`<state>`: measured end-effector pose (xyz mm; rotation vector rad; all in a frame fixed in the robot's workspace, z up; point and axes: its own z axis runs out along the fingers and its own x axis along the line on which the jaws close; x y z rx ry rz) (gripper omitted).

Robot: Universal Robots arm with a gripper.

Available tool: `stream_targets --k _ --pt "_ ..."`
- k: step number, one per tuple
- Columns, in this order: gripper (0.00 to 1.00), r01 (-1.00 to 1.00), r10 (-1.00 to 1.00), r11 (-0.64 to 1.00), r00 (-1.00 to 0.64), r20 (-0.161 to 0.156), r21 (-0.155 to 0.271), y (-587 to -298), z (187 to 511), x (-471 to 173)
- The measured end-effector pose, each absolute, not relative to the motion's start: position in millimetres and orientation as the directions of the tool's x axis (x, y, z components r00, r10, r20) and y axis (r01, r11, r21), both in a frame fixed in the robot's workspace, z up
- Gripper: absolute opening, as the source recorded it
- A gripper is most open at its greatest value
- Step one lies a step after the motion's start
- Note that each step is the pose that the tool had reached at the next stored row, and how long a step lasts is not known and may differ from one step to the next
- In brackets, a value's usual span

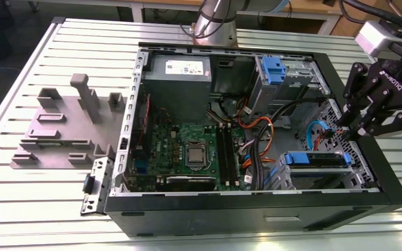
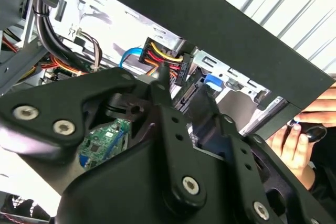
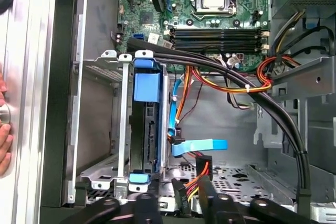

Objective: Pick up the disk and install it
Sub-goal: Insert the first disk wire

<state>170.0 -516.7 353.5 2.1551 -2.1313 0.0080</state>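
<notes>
The disk [image 1: 316, 159] lies in its blue carrier inside the metal drive cage at the near right corner of the open computer case [image 1: 368, 172]. In the first wrist view the disk [image 3: 146, 129] stands edge-on in that cage, blue tabs at both ends. My gripper [image 1: 359, 132] hangs over the case's right wall, just beyond the cage. Its fingers are a narrow gap apart with nothing held in both wrist views [image 2: 181, 85] [image 3: 192, 198]. A black power plug [image 2: 178, 69] with red and yellow wires sits just past the fingertips [image 3: 179, 199].
A blue caddy [image 1: 274, 70] sits in the far bay. Black, orange and blue cables [image 3: 231, 77] cross between motherboard [image 1: 187, 151] and cage. A grey slotted holder block [image 1: 61, 130] stands on the table left of the case. A person's hand [image 2: 294, 140] is beside the case.
</notes>
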Motion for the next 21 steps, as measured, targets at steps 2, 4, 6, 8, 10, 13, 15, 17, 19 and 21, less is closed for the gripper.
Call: stream_targets --k 2,4,6,8,10,13,15,17,19,21 --pt "0.36 -0.997 -0.996 -0.008 0.014 0.087 0.075 -516.7 353.0 170.2" --pt "0.30 -0.997 -0.995 -0.007 0.014 0.094 0.075 -516.7 352.3 170.4" --pt "0.30 -0.997 -0.994 -0.006 0.014 0.104 0.075 -516.7 351.7 170.5" --pt "0.30 -0.997 -0.993 -0.005 0.014 0.117 0.075 -516.5 351.2 170.7" --pt "0.30 -0.997 -0.992 -0.005 0.014 0.123 0.075 -516.4 350.6 170.7" --pt "0.30 -0.997 -0.992 -0.005 0.014 0.124 0.075 -516.2 350.3 170.8" --pt "0.30 -0.997 -0.992 -0.005 0.014 0.124 0.075 -516.1 350.1 170.7" --pt "0.30 -0.997 -0.992 -0.005 0.014 0.124 0.075 -516.0 349.9 170.8" --pt "0.30 -0.997 -0.992 -0.005 0.014 0.124 0.075 -516.1 349.8 170.8" --pt "0.31 -0.997 -0.992 -0.005 0.015 0.124 0.075 -516.1 349.8 170.8"
